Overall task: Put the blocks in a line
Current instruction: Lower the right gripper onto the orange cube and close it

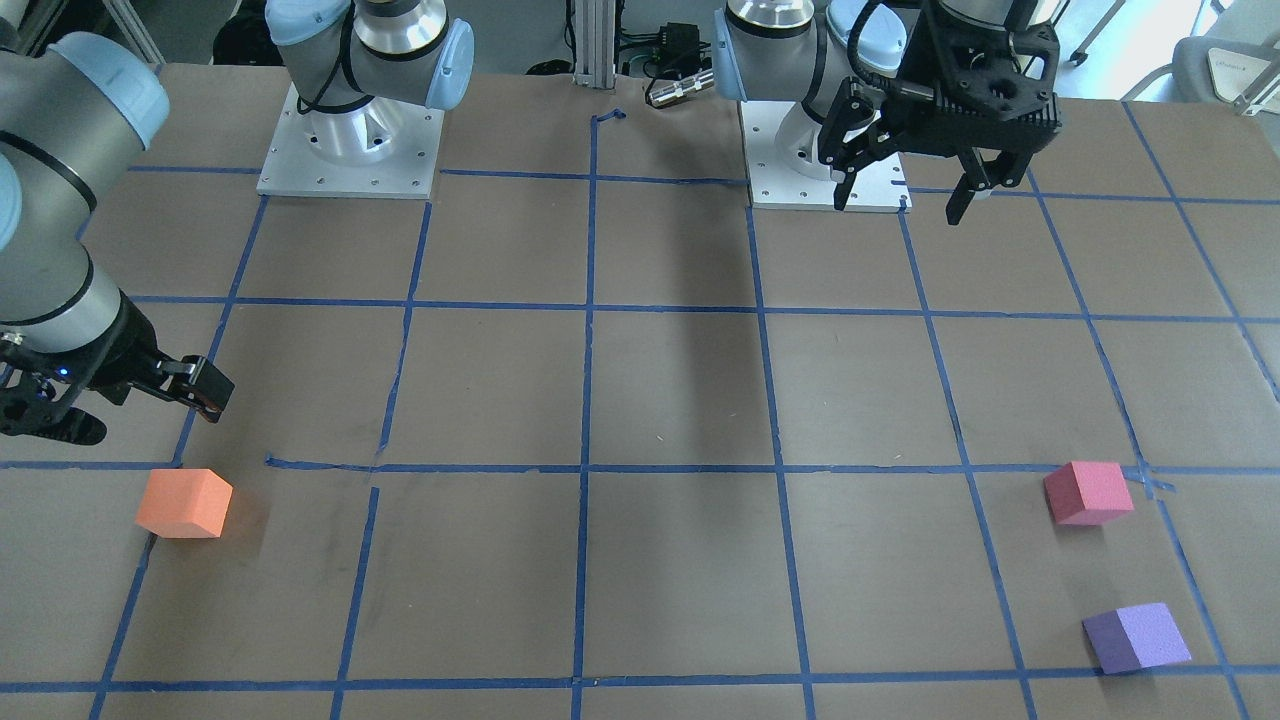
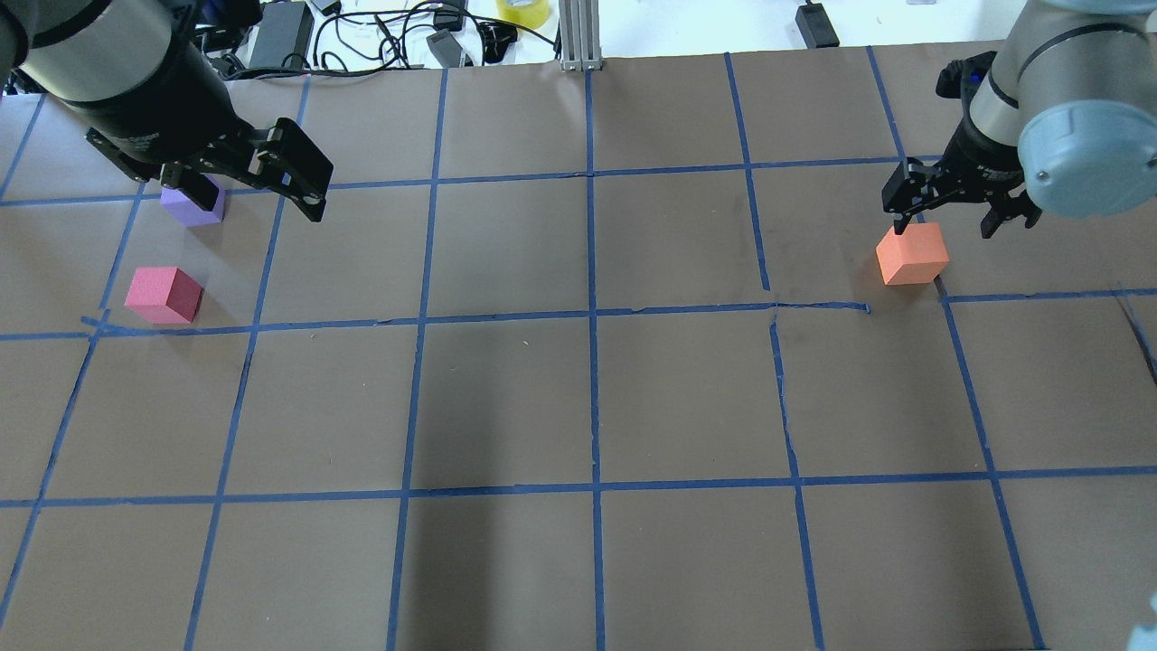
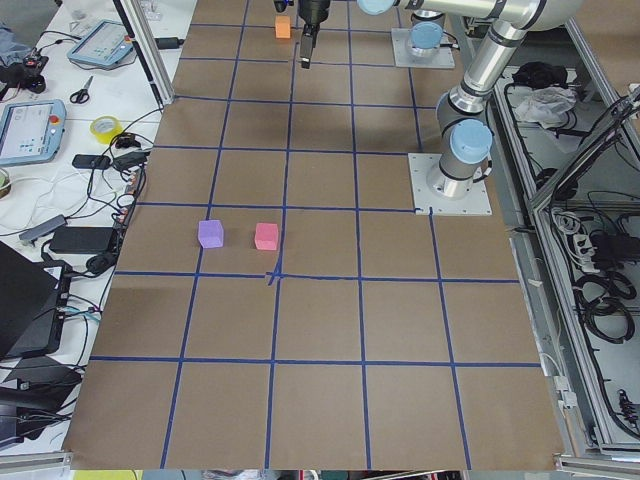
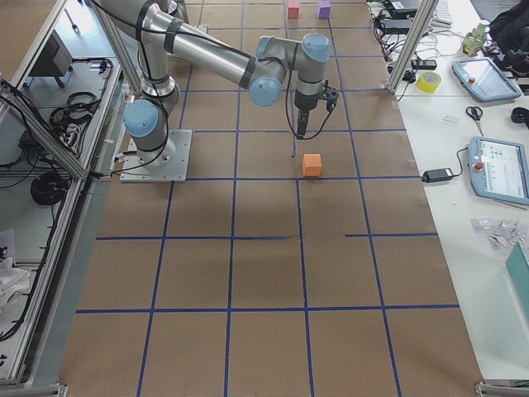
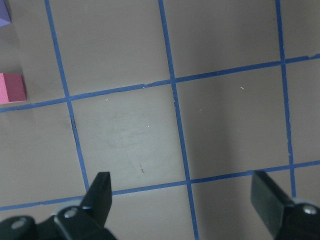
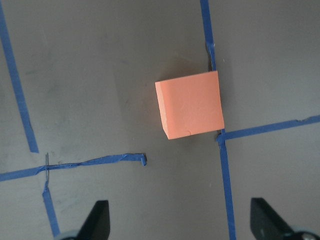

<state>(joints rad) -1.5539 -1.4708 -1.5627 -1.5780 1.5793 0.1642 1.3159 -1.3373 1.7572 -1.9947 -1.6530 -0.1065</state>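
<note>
Closest to the front camera sits the purple block (image 1: 1137, 638), with the pinkish-red block (image 1: 1088, 492) just behind it, both at the robot's left end of the table (image 1: 680, 400). The orange block (image 1: 185, 503) is alone at the opposite end, well apart from the pair, so nothing reads as a line yet.

From where I stand, the coming move turns on the right gripper (image 6: 183, 220) and the orange block. Its fingers are spread wide with nothing between them, and it hangs raised near the block rather than down around it. In the right wrist view the block lies ahead of the jaws, a little to the right of their centre, beside a crossing of the blue tape (image 6: 224, 165). Being a cube it has no long axis, and its faces sit only slightly skewed to the line between the fingers. I judge that a short advance and a drop would bracket it. This arm is plainly the nearer one to it.

The left gripper (image 5: 183, 190) is also spread and empty, held high and back near its base.

In the overhead view the left gripper covers part of the purple block. In the left wrist view both nearby blocks are cut off at the frame's edge. How far the right fingertips are from the table I cannot tell.
</note>
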